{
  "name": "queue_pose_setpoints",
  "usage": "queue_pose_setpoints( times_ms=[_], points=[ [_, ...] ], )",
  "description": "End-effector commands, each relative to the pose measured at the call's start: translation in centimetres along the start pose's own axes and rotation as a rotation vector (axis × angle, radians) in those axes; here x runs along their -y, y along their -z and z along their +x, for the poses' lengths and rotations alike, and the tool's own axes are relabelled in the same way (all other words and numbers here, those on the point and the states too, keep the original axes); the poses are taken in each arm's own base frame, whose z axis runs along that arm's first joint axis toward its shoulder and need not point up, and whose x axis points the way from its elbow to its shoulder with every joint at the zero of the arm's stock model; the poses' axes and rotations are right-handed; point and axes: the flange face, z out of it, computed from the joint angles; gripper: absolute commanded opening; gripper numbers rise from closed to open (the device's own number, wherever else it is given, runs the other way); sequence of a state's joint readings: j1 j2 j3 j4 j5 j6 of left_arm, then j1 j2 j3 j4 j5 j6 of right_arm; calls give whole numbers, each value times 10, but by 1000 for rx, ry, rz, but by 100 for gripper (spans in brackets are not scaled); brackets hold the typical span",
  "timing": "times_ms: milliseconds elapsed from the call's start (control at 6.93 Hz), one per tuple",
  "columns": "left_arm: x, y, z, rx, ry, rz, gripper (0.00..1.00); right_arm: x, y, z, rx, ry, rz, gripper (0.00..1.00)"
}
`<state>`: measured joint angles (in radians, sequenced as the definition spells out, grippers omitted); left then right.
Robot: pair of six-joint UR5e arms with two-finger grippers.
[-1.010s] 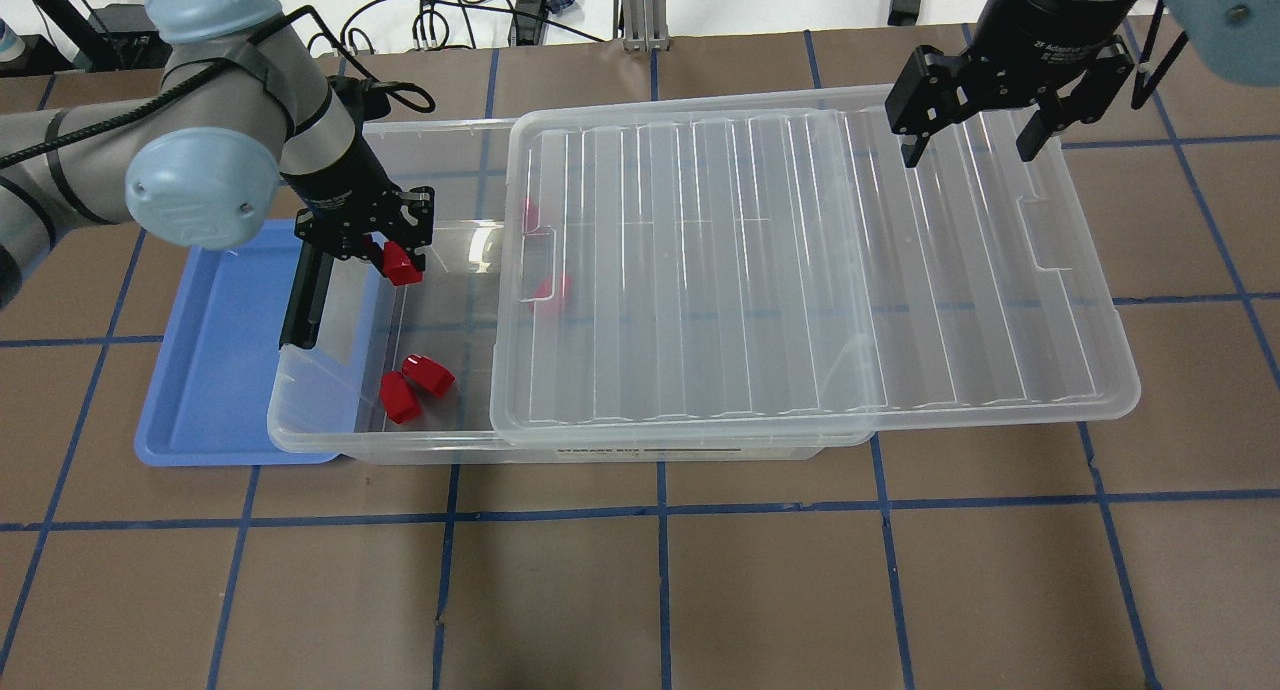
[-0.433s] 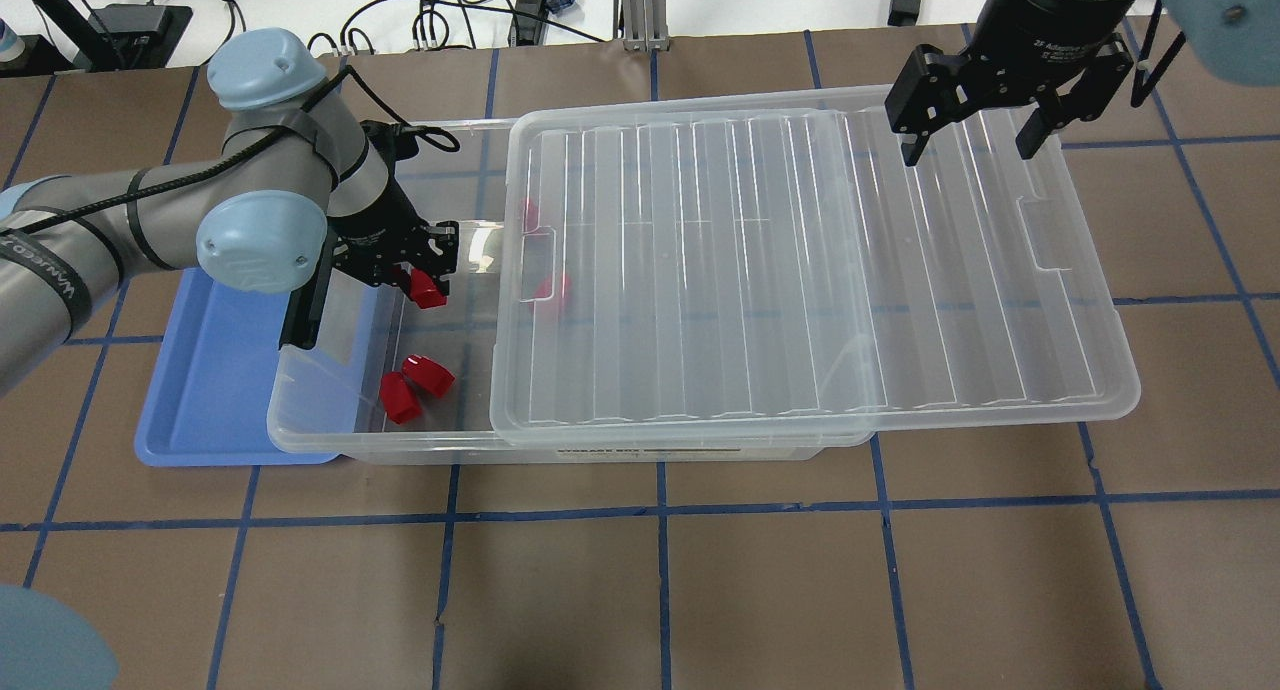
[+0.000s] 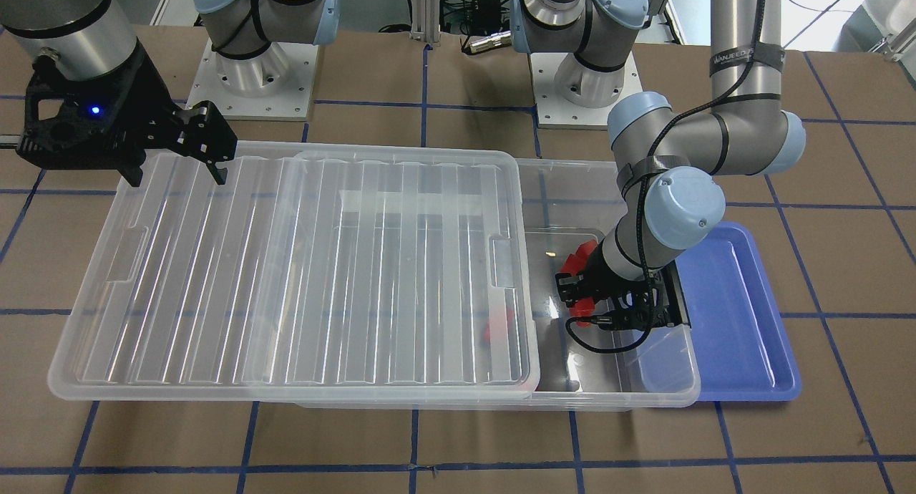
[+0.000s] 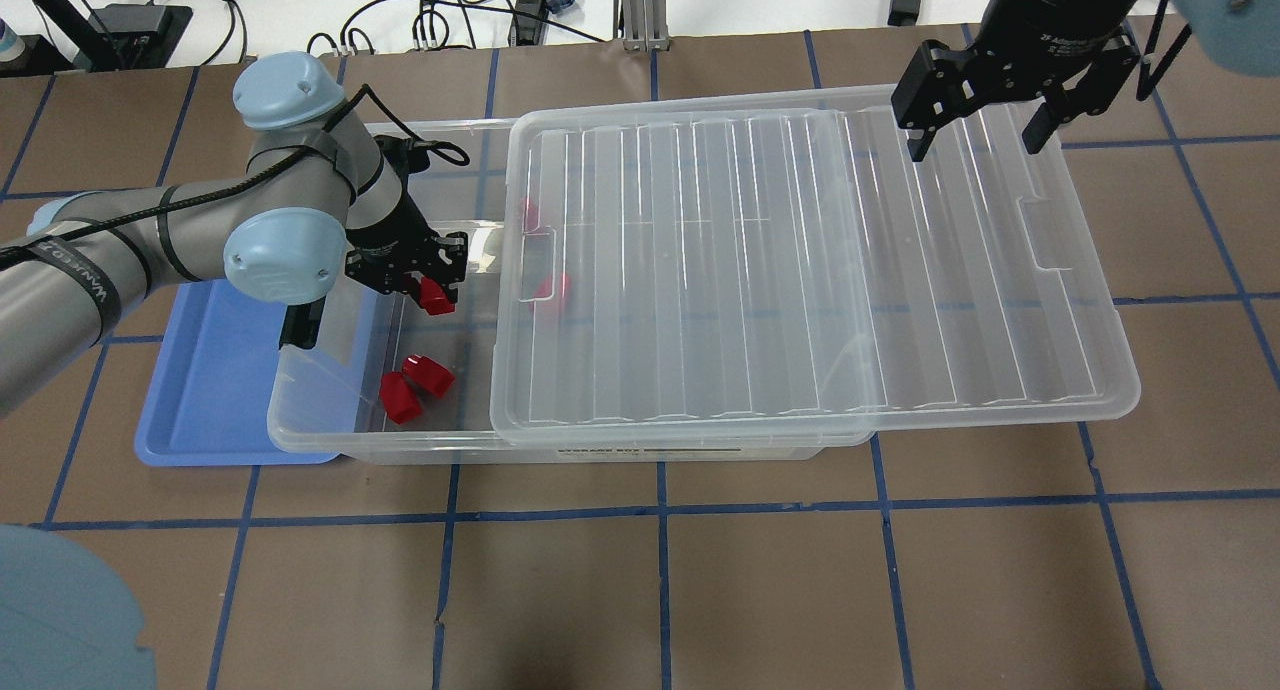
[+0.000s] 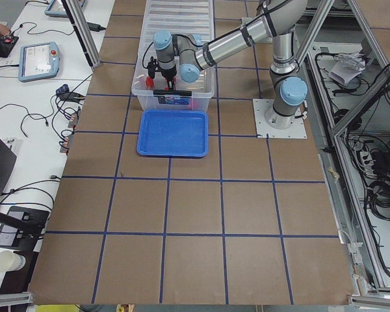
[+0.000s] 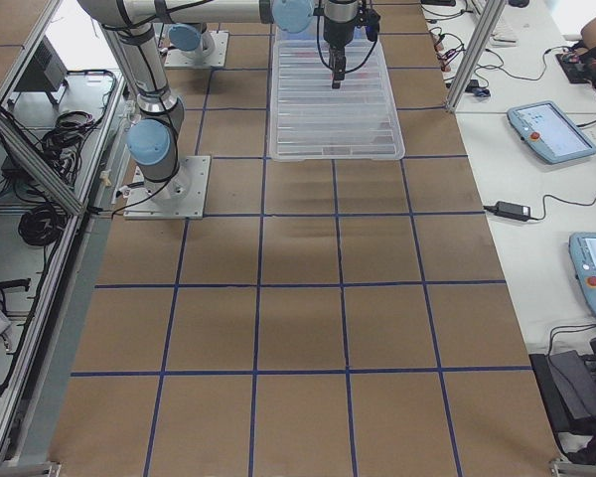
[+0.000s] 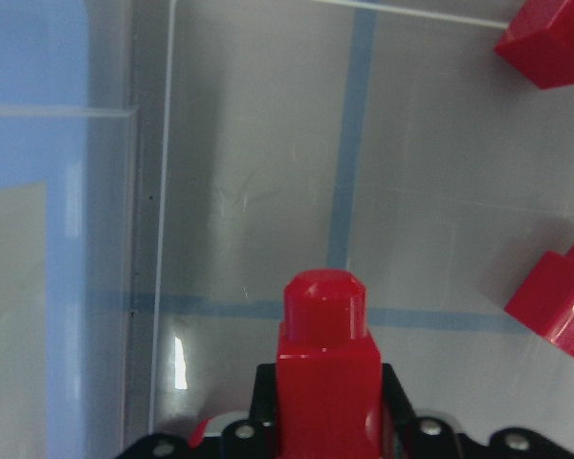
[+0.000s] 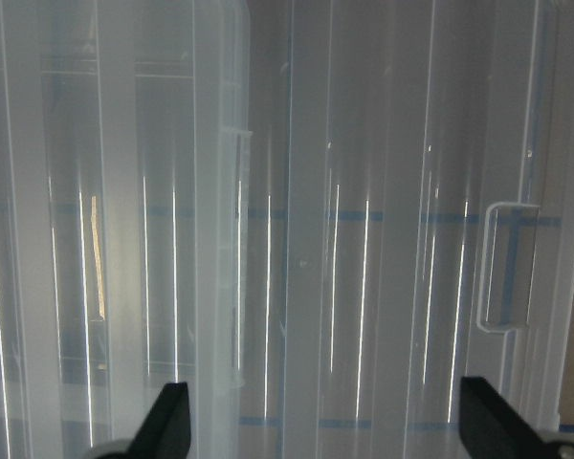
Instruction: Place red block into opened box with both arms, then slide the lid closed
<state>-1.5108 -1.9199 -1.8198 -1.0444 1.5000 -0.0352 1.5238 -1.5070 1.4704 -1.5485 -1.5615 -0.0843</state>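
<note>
The clear box [image 4: 330, 440] lies open at its left end. The ribbed lid [image 4: 800, 270] covers the rest and overhangs to the right. My left gripper [image 4: 432, 292] hangs low over the open part, shut on a red block [image 7: 327, 363] [image 3: 581, 306]. Two more red blocks [image 4: 412, 386] lie on the box floor near the front wall. Others [image 4: 550, 290] show dimly under the lid's left edge. My right gripper [image 4: 975, 142] [image 3: 175, 175] hovers open above the lid's far right part, with nothing between its fingers [image 8: 488, 421].
A flat blue tray [image 4: 220, 370] sits against the box's left end, partly under it. A black bar [image 4: 297, 328] runs along that short side of the box. Cables and a metal post [image 4: 640, 10] lie beyond the table's far edge.
My left gripper has lowered the red block over the box opening. The right gripper has barely shifted.
</note>
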Motion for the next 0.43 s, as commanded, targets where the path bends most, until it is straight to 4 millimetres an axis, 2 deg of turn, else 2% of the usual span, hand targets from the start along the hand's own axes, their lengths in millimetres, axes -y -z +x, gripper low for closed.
queue_pose_setpoints(
  times_ms=[0,144,288],
  points=[
    [-5,-16,-2,4,-8,-14,0,0,0,2,-9,-1,-3,100],
    [-3,-16,-1,2,-10,6,0,0,-1,6,-13,-5,-12,100],
    [-2,-22,-2,8,-27,-5,0,2,-2,19,-50,10,-20,100]
  ],
)
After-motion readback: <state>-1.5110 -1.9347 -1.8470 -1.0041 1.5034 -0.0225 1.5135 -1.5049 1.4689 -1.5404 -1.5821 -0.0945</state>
